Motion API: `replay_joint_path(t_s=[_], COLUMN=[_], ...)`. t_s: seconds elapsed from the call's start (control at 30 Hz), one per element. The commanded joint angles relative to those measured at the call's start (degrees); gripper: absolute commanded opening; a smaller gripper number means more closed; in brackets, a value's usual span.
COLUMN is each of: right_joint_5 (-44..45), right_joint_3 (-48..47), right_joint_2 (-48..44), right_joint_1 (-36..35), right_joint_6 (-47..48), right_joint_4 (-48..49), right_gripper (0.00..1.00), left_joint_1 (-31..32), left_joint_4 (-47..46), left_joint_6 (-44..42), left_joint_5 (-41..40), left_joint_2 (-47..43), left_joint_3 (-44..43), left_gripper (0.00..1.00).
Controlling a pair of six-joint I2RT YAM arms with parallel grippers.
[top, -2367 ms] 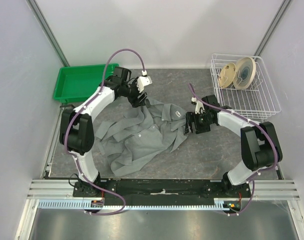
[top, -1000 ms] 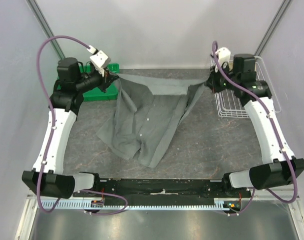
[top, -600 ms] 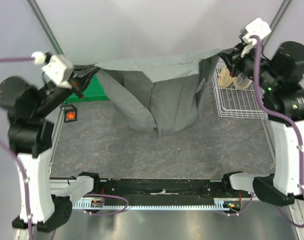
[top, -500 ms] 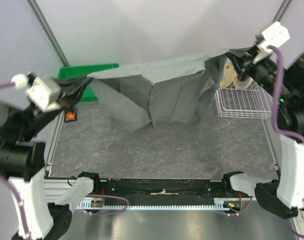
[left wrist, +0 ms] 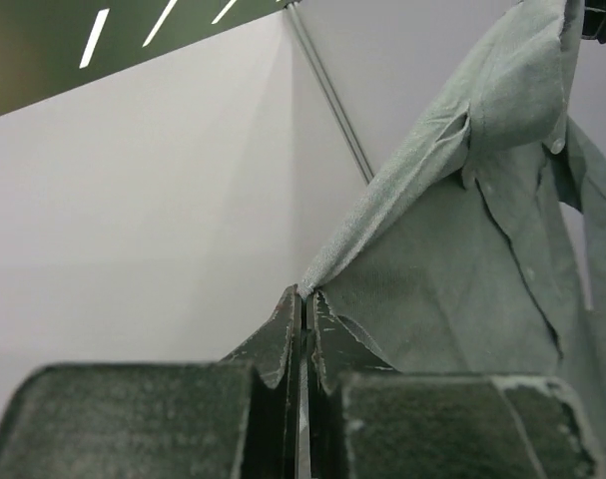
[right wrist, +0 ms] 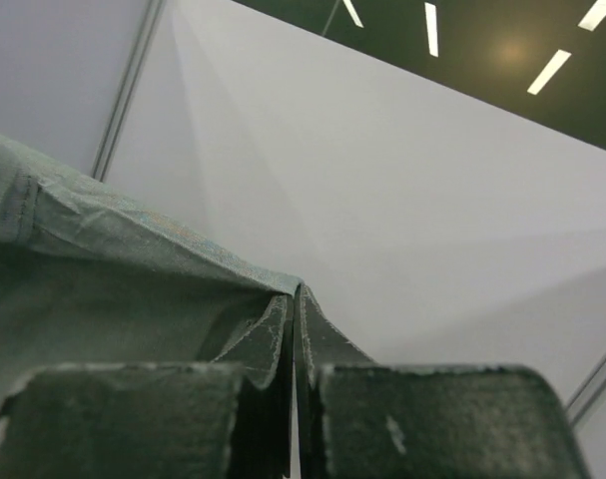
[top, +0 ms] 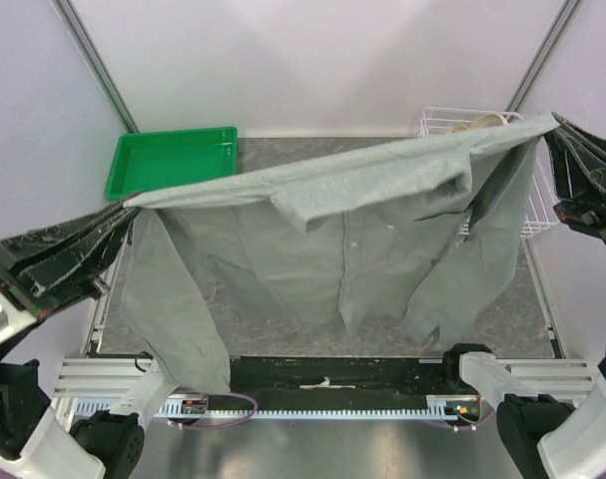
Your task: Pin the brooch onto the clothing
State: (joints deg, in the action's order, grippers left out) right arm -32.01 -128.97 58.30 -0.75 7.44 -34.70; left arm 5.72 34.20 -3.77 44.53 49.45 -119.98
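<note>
We hold the shirt (top: 352, 230) hanging across mid-frame, left jaws and right jaws each pinched tight on a top corner, likely to spread it for pinning. No brooch in sight. Tray (top: 173, 160) upper left, basket (top: 437, 125) upper right.

The clothing (top: 312, 249) hangs like a wide grey curtain across the table (top: 312, 150), stretched taut between the left gripper (top: 131, 207) and the right gripper (top: 552, 122). Both are pinched tight on its top corners, so there is no straight path from the near edge to the far side. Behind the cloth, a strip of bare table lies open between the green tray (top: 168, 165) at the far left and the wire basket (top: 437, 125) at the far right, whose front the cloth hides.
</note>
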Motion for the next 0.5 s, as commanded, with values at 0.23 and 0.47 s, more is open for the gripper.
replay_joint_path(t_s=[0.23,0.47], right_joint_5=[-2.5,20.2], right_joint_3=[16.5,36.3], right_joint_2=[15.3,29.9], right_joint_1=[5.3,-15.7], right_joint_6=[-10.2,2.5], right_joint_4=[5.4,7.5], right_gripper=[0.00,0.21], left_joint_1=[-0.7,-1.1], left_joint_4=[5.7,-6.5], left_joint_6=[-4.7,-11.8], left_joint_5=[-21.8,-27.0], left_joint_2=[10.6,25.8], left_joint_3=[19.0,39.4], left_gripper=[0.02,0.07])
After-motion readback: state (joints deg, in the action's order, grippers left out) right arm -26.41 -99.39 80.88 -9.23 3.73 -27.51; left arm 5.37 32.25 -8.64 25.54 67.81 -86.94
